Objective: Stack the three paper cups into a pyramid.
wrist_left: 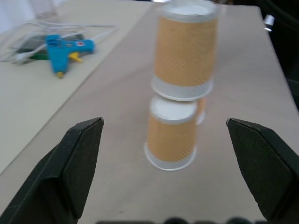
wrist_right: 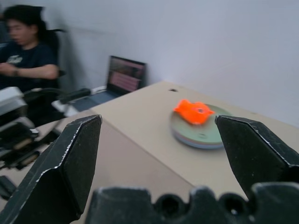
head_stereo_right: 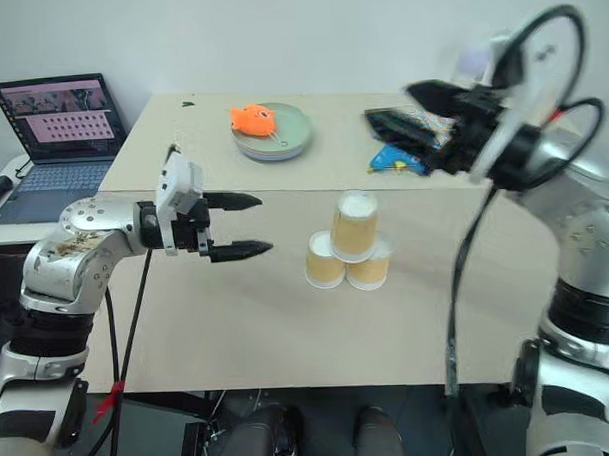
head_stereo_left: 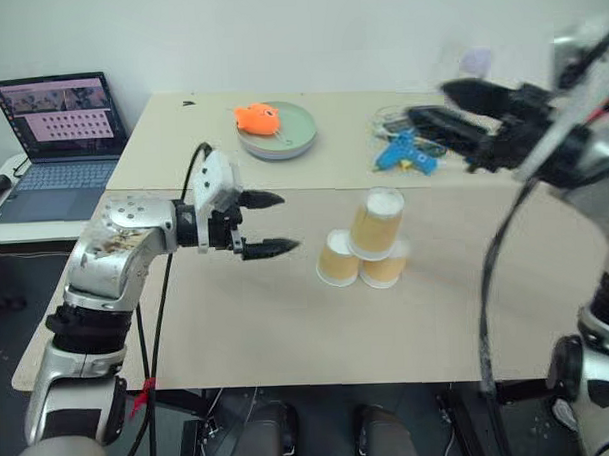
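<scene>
pyramid [head_stereo_left: 368, 248]: you have two cups carrying the third | left gripper [head_stereo_left: 263, 225], right gripper [head_stereo_right: 405, 102]: fingers wide, empty; clear of stack

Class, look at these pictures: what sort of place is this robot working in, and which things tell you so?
Probably an office or lab workspace: plain tables against a white wall, an open laptop on a side desk, a blue glue gun among loose cables, and a person seated nearby.
</scene>
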